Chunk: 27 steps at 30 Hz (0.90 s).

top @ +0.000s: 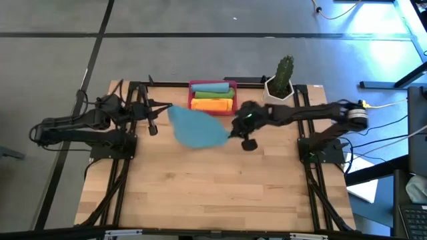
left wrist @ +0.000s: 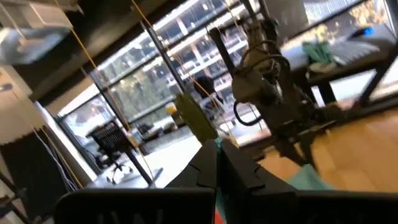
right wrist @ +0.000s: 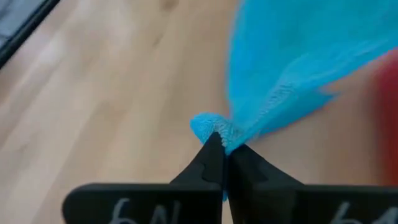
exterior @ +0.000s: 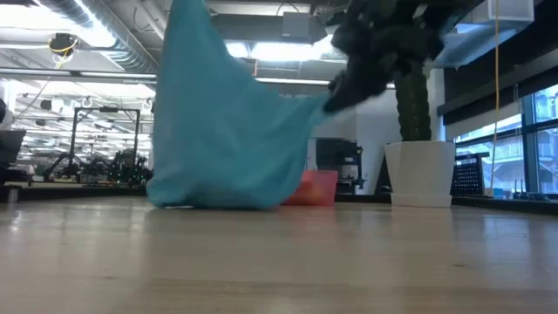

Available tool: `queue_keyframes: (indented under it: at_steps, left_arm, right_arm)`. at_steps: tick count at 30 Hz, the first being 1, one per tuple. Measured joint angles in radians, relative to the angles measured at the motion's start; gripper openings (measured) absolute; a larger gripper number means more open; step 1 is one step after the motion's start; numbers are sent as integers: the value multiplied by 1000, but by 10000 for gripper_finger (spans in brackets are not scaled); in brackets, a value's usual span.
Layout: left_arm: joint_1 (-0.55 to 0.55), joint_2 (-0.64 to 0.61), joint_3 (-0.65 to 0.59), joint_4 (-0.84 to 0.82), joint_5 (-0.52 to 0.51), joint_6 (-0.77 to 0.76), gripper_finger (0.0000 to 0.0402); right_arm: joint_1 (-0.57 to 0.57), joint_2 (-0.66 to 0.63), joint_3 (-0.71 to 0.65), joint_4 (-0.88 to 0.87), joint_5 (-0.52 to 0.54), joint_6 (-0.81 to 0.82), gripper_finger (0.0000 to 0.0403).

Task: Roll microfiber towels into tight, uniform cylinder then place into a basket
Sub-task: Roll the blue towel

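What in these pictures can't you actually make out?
- Low view: the blue towel hides most of the red basket.
- Left wrist view: the left gripper hides its sliver of towel.
- Right wrist view: blurred beyond the right gripper.

We are looking at a grey floor (top: 200, 20) crossed by dark lines around the wooden table (top: 213, 193). Ceiling strip lights (exterior: 78, 39) are glowing over a workshop hall, and daylight is coming through tall windows (exterior: 536, 139) beside it.

Wooden table (top: 213, 187) under red basket (top: 192, 87), cactus pot (top: 278, 90).
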Motion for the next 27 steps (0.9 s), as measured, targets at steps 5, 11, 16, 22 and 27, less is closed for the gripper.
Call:
queue_keyframes:
  at_steps: [5,11,16,22,27]
  left_arm:
    - [0,32,81,5,0,0,0]
    - [1,83,169,-34,0,1,0]
    - [13,108,198,-72,-29,1,0]
    - [13,111,198,-240,-139,-16,0]
    - [12,112,198,-352,-154,-94,0]
  right_arm:
    - [-48,-204,0,-22,146,-31,4]
    - [-97,-395,0,-20,199,-55,5]
    - [-126,-498,0,-22,209,-59,5]
    - [-132,-552,0,-101,207,-60,5]
    - [-131,-542,0,-213,207,-73,5]
